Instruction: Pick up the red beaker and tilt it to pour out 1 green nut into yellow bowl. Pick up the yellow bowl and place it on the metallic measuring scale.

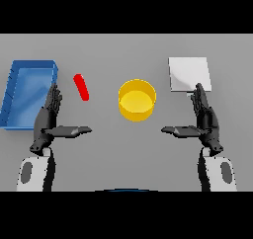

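The red beaker [81, 87] shows as a slim red shape on the table, between the blue tray and the yellow bowl [137, 100]. That bowl stands upright at the centre; I see no nut in it. At the back right lies the metallic measuring scale [189, 74], a pale square plate. My left hand [48, 118] hovers at the lower left, fingers straight, thumb pointing inward, a little below and left of the beaker. My right hand [205, 118] mirrors it at the lower right, just below the scale, fingers straight. Neither hand holds anything.
A blue tray [14, 85] with raised walls sits at the far left, right beside my left hand. Grey table surface lies between the two hands in front of the bowl.
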You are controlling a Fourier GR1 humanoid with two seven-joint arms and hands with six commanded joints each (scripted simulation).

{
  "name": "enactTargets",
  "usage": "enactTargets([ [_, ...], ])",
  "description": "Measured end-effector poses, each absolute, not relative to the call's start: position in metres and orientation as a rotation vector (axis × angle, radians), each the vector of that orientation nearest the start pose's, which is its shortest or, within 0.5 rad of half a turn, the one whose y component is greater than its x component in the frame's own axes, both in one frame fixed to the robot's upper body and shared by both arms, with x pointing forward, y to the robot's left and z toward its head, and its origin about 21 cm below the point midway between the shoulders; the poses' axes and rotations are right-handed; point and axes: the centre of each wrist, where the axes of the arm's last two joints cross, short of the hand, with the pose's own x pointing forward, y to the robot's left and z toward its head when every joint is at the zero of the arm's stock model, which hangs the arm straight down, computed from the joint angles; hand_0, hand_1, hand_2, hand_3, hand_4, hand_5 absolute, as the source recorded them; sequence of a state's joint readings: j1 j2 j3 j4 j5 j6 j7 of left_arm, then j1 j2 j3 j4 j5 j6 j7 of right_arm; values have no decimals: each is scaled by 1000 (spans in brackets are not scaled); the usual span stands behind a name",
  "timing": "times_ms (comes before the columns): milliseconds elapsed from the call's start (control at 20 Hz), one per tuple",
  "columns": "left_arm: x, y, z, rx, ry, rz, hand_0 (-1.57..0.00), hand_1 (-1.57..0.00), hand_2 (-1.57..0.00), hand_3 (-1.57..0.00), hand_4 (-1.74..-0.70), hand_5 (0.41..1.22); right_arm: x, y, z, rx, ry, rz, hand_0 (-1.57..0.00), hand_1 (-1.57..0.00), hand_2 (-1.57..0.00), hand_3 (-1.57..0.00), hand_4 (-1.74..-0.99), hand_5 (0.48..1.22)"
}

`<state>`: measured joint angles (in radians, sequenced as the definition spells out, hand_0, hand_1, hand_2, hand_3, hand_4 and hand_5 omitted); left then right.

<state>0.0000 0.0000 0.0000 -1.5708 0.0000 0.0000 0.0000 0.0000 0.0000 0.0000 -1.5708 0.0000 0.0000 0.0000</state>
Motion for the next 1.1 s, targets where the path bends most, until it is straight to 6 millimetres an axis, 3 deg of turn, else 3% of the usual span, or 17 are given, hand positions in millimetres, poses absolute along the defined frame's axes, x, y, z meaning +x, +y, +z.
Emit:
enactTargets([
  [300, 253, 231, 0, -1, -1567, -1, 1, 1, 1, 1, -1141, 660, 255, -230, -1, -3, -1563, 0, 1, 1, 1, 1, -1071, 578],
  [450, 226, 232, 12, 64, -1638, -184, 1, 1, 1, 1, -1142, 662, 238, -229, 6, -212, -1715, 252, 1, 1, 1, 1, -1064, 577],
  [650, 220, 229, 22, 73, -1592, -234, 1, 1, 1, 1, -1139, 652, 231, -226, 6, -219, -1703, 298, 1, 1, 1, 1, -1118, 600],
  [800, 230, 230, 21, 71, -1555, -242, 1, 1, 1, 1, -1136, 648, 231, -222, 15, -188, -1735, 301, 1, 1, 1, 1, -1163, 624],
  [900, 241, 222, 16, 75, -1531, -251, 1, 1, 1, 1, -1145, 643, 232, -228, 14, -166, -1712, 289, 1, 1, 1, 1, -1189, 626],
  [1100, 269, 226, -1, 67, -1505, -251, 1, 1, 1, 1, -1178, 648, 234, -230, 12, -133, -1710, 271, 1, 1, 1, 1, -1219, 626],
])
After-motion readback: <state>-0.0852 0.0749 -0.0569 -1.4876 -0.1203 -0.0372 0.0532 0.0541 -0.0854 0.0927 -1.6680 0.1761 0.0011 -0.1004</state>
